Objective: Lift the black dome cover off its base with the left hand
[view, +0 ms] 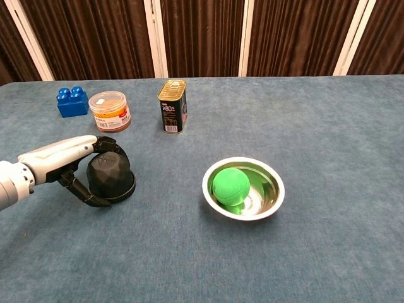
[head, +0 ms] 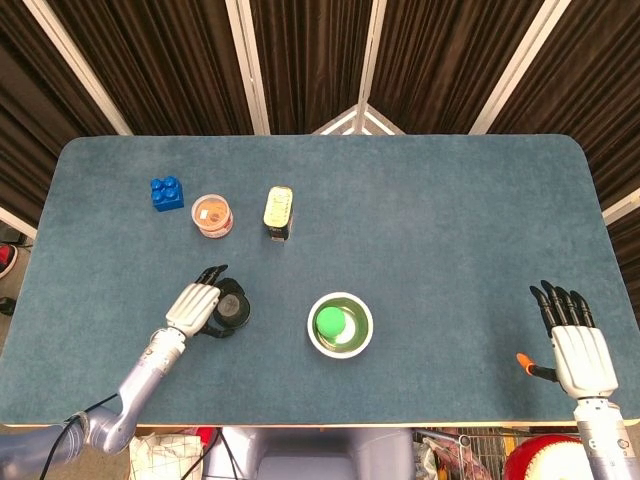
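Left hand (view: 60, 161) fingers (view: 85, 192) curled around black dome cover (view: 111, 176), letting go

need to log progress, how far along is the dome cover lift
Done: the left hand has reached the black dome cover and its fingers wrap around it. In hand: setting the cover down and letting go. Left: opening the hand fully and moving away. In the chest view the cover sits low on the table, and no separate base shows beneath it, so no clear gap is visible. The right hand rests open at the table's edge, uninvolved.
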Tool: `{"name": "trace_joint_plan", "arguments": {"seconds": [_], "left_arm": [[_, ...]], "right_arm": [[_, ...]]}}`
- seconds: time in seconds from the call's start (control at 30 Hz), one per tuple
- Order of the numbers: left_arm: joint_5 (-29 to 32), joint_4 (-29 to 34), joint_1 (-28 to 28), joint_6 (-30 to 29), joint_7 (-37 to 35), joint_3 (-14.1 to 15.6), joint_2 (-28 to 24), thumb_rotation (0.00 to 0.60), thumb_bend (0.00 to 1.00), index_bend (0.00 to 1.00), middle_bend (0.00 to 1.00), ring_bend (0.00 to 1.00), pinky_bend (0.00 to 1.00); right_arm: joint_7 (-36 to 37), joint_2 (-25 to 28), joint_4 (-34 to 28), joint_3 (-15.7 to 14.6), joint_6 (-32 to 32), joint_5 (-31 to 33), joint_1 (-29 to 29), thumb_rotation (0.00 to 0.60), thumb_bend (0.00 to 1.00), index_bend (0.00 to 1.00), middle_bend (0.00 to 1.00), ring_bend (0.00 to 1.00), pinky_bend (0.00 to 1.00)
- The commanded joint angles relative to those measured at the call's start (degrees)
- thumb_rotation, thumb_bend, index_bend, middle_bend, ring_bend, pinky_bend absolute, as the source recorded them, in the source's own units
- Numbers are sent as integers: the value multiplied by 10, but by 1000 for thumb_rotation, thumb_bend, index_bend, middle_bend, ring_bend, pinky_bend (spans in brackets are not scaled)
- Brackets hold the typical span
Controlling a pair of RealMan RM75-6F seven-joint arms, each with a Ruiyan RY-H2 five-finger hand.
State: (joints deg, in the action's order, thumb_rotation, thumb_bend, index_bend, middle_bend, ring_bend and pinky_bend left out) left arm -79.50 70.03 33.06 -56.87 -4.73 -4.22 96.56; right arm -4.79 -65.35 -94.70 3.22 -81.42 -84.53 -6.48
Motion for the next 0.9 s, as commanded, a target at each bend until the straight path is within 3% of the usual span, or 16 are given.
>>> {"name": "trace_joint_plan", "arguments": {"seconds": [0.03, 0.63, 0.9], "left_arm": [[0, 2, 1, 3, 4, 2, -2, 600, 285, 282, 173, 0, 0], [-11, 39, 7, 8, 29, 11, -37, 600, 194, 207, 95, 0, 0], [-20, 90, -1, -24, 60, 8, -65, 600, 189, 204, 166, 0, 0]], "right_arm": [[0, 0, 1, 0, 0, 0, 1, 600, 185, 31, 0, 16, 0], [-10, -2, -5, 2, 3, 6, -1, 600, 185, 31, 0, 16, 0], [-13, -3, -5, 3, 6, 10, -2, 600, 185, 31, 0, 16, 0]]}}
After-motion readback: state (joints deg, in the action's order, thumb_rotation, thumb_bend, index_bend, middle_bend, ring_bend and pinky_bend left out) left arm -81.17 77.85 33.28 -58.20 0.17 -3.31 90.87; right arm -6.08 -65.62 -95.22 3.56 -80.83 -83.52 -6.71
